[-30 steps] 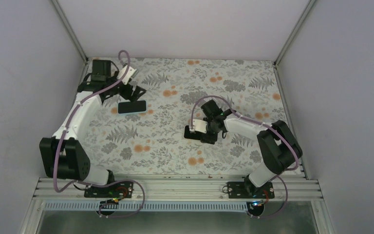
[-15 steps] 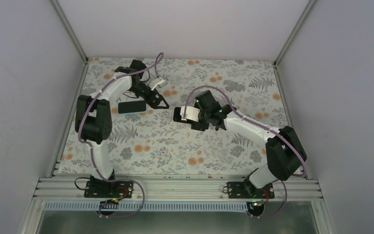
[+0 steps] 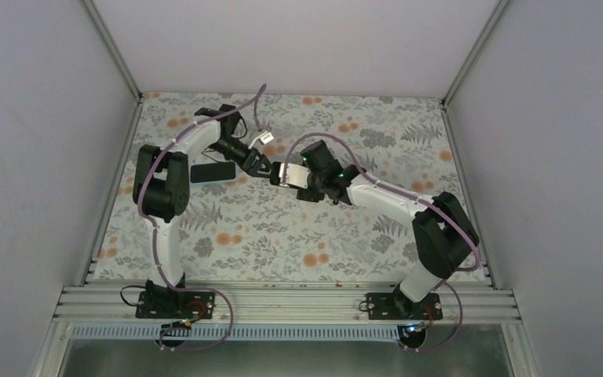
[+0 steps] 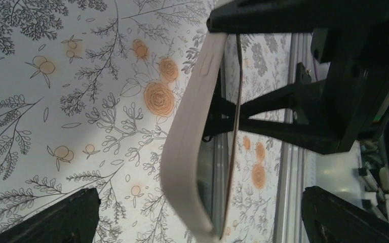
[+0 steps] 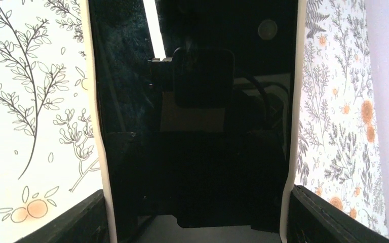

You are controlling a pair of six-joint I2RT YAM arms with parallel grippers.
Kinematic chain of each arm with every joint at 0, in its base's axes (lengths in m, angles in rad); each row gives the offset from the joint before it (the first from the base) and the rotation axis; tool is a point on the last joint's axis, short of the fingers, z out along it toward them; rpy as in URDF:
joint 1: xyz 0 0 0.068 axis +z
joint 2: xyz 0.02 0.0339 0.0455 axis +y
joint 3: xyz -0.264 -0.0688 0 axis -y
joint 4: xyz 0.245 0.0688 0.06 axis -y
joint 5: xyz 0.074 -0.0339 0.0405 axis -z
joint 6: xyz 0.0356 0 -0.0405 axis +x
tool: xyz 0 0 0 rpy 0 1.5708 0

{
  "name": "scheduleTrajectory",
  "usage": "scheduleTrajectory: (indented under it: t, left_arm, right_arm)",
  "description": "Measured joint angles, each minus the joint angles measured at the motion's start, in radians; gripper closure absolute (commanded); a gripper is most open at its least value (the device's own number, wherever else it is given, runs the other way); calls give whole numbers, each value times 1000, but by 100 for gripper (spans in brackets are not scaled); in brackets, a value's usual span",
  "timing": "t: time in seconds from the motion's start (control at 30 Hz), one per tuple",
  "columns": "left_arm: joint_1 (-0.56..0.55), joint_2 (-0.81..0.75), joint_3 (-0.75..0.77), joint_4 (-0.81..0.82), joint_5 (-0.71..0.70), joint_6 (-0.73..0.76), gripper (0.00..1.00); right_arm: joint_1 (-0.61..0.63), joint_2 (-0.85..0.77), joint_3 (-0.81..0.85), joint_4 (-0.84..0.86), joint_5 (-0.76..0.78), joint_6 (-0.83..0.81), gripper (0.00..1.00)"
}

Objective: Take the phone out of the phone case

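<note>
Gripping phone case (image 4: 186,144) over floral tabletop (image 3: 361,236): right pincer (image 5: 197,220); left pincer (image 3: 258,166) spread wide; grey walls (image 3: 298,39).

phone (image 5: 197,126) in phone case (image 4: 180,152), above table (image 3: 283,236)

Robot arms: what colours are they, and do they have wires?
Both the left arm and the right arm have white tube-shaped links joined by chunky black joints. A thin purple cable loops along each one. The left gripper and right gripper have black fingers. Tiny green lights glow on the right arm.
</note>
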Motion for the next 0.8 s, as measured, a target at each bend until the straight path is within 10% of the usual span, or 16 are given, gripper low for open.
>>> scheduleTrajectory:
  t: [0.33,0.53,0.8]
  left_arm:
    - [0,1,6,-16,34,-6,51]
    - [0,1,6,-32,46,12,97]
    - [0,-13,-2,-94,85,4,98]
  right_arm:
    - [55,33,37,27,76,7,44]
    - [73,33,51,37,104,10,44]
    - [77,19,82,-40,54,26,1]
